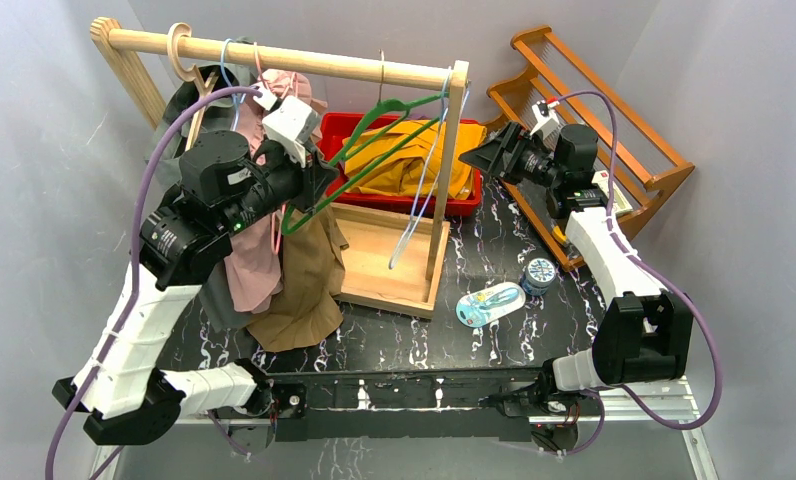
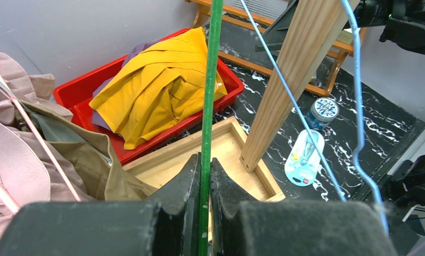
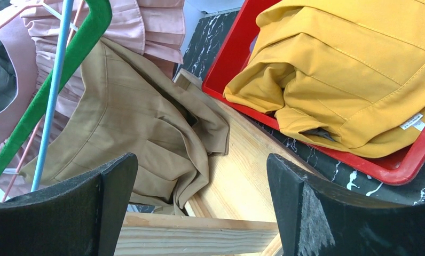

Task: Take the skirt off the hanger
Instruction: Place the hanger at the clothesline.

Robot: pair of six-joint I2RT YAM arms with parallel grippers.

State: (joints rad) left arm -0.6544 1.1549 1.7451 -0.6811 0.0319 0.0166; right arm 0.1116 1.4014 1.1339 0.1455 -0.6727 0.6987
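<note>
Pinching the green hanger (image 2: 213, 80) tight in the left gripper (image 2: 205, 176), holding the right gripper (image 3: 202, 202) wide open, empty. Spotting the yellow skirt (image 2: 157, 90) heaped in the red bin (image 2: 66, 95) at the far edge of the black marbled tabletop (image 1: 564, 305), grey walls (image 1: 34, 150) around.

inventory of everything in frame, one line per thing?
rack: 1, wood, rail over tray base, mid-table
green hanger: 1, tilted under rail
blue hanger: 1, wire, beside green one
tan garment: 1, below green hanger, draping onto tray base
pink garment: 1, left of tan
dark garment: 1, grey, rail's left end
bin: 1, red, behind rack
yellow garment: 1, in bin
shelf: 1, wood, right rear
round tin: 1, blue-white, table right
blister pack: 1, blue, beside tin
table: 1, black marbled
left hand: shut on green hanger
right hand: open, facing bin
</note>
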